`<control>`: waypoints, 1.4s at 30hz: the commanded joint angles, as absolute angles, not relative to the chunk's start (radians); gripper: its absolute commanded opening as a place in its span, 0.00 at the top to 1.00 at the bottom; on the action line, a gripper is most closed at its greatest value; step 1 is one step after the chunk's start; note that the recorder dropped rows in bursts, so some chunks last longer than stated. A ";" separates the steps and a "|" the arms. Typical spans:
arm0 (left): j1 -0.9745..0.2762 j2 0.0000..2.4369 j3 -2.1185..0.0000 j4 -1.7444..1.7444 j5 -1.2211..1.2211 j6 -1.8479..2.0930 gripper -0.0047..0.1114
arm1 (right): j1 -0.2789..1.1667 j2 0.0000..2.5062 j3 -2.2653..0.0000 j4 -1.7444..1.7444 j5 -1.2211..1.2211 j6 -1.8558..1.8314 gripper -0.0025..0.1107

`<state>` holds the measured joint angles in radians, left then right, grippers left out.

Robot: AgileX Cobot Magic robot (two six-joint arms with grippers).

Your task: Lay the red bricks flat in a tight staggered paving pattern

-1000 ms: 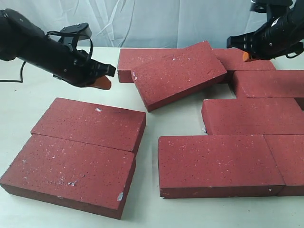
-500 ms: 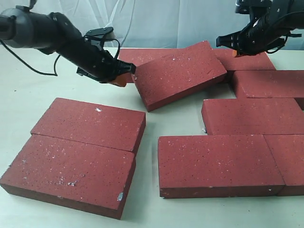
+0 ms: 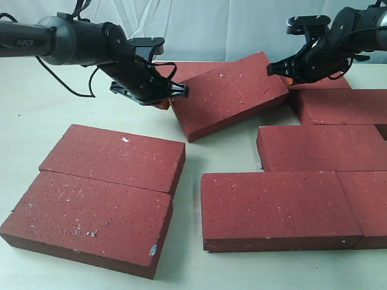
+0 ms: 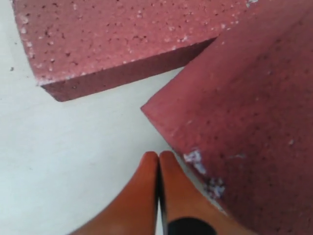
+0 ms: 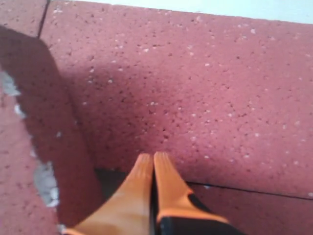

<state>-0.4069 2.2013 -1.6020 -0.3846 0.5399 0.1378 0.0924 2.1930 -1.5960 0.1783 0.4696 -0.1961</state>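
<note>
The red bricks (image 3: 281, 205) lie flat on the bench (image 3: 36, 121) — except a tilted brick (image 3: 227, 96), askew at the back atop another. The left gripper (image 3: 162, 103) is at its left corner, the right gripper (image 3: 289, 77) at its right corner — both jaws closed, empty.

The red bricks (image 3: 115, 181) are a dark, dusty red all over, peppered with tiny white specks and darker pits. A few carry bigger whitish chips at corners and edges. The table (image 3: 36, 121) under them is a pale cream. Both arms are black, and the left arm (image 3: 78, 42) has pale lettering on it. The left tool (image 4: 158, 161) and the right tool (image 5: 152, 161) are bright orange at the ends, black further back. A white cloth (image 3: 211, 24) hangs behind.
</note>
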 commanded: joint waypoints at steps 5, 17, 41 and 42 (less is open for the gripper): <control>-0.413 2.199 -1.608 -0.481 0.487 0.134 0.96 | 0.152 2.188 -1.601 0.247 0.596 -0.271 0.98; -0.320 2.124 -1.608 -0.461 0.662 0.142 0.96 | 0.210 2.052 -1.601 0.353 0.790 -0.287 0.98; -0.320 2.179 -1.608 -0.522 0.630 0.230 0.96 | 0.217 2.162 -1.599 0.309 0.840 -0.285 0.98; -0.320 2.179 -1.608 -0.522 0.628 0.230 0.96 | 0.217 2.162 -1.599 0.309 0.837 -0.285 0.98</control>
